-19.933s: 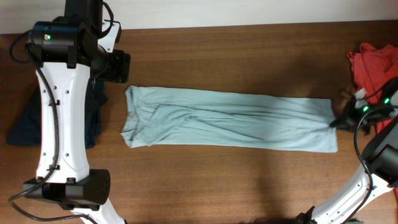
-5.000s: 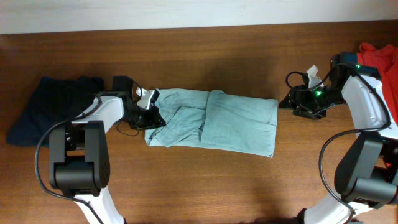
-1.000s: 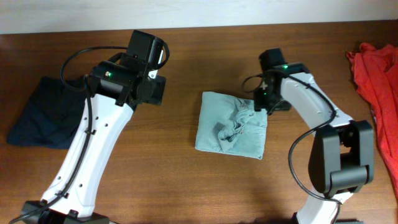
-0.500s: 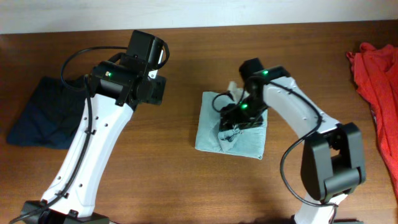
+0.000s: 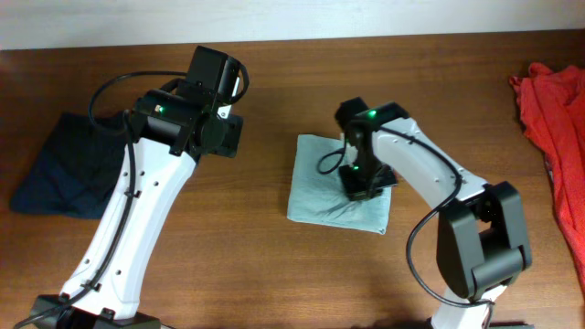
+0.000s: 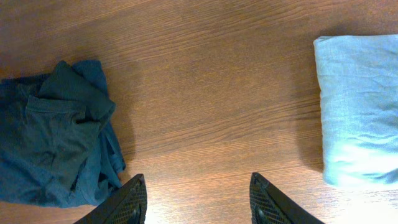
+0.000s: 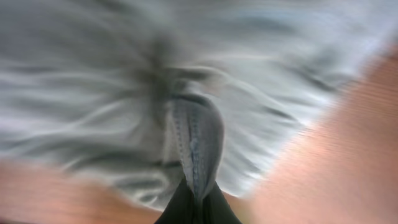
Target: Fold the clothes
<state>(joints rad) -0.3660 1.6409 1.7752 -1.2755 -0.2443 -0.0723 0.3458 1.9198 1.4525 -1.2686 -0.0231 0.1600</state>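
Note:
The pale grey-blue T-shirt (image 5: 320, 183) lies folded into a small rectangle at the table's middle. My right gripper (image 5: 359, 190) is over its right half, shut on a hemmed fold of the T-shirt (image 7: 198, 146) that sticks up between the fingers (image 7: 198, 198); the right wrist view is blurred. My left gripper (image 6: 198, 199) is open and empty, held high above bare wood between the dark navy garment (image 6: 50, 143) and the T-shirt's edge (image 6: 360, 106). The navy garment (image 5: 64, 164) lies crumpled at far left. The red-orange garment (image 5: 553, 100) lies at the far right edge.
The brown wooden table (image 5: 274, 265) carries all of this. The left arm (image 5: 174, 128) reaches over the table's left half. A pale wall strip runs along the back edge (image 5: 366, 18).
My right gripper has moved up and left over the T-shirt, pulling the bunched fabric so the top lies flatter. The left arm has moved down and across a little.

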